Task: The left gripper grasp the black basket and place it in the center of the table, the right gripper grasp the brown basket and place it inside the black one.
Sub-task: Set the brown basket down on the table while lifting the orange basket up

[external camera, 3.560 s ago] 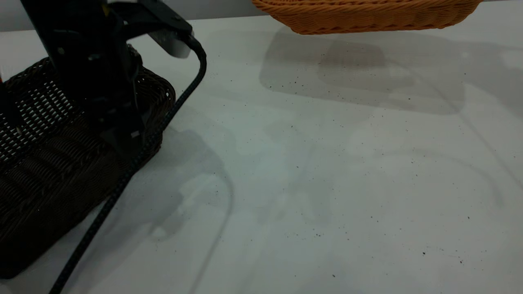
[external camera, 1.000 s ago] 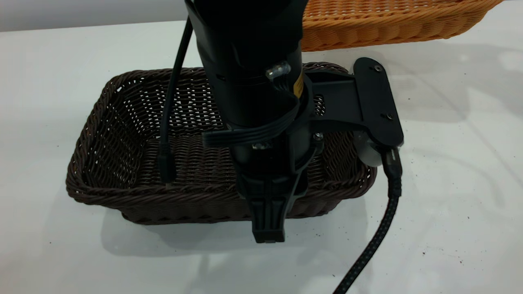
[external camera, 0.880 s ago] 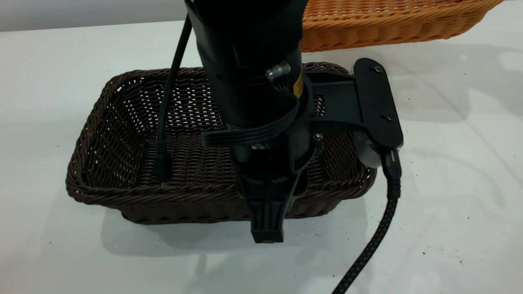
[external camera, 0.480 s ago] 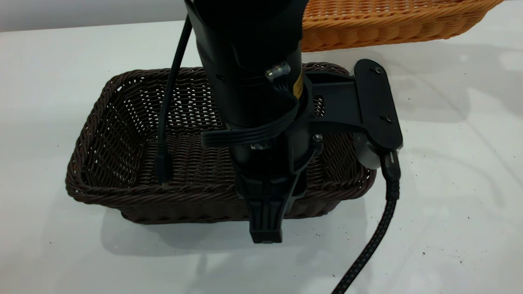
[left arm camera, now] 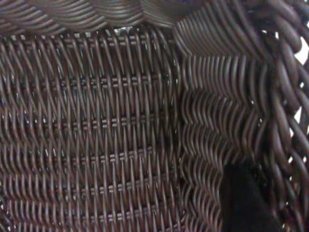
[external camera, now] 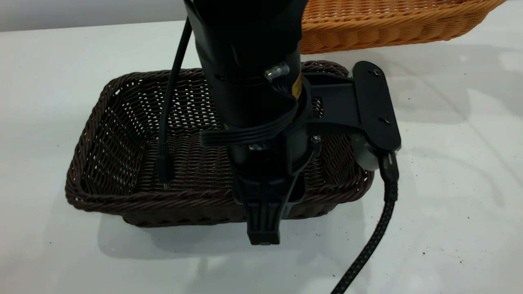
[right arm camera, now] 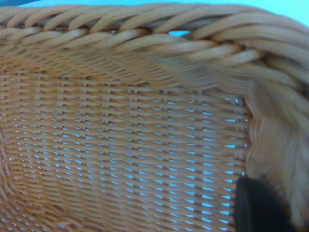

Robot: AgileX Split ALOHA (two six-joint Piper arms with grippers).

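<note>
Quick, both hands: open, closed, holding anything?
Left hand: closed on the black basket's near rim.
Right hand: at the brown basket's wall; grip cannot be told.

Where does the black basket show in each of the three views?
Exterior: the black basket sits centre-left on the table, under the left gripper.
Left wrist: its weave fills the picture.
Right wrist: not in it.
Shared landmark: its braided rim.

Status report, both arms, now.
Left gripper clamped on black basket near rim, mid-table. Right gripper on brown basket rim, behind black one. Nothing between them.
</note>
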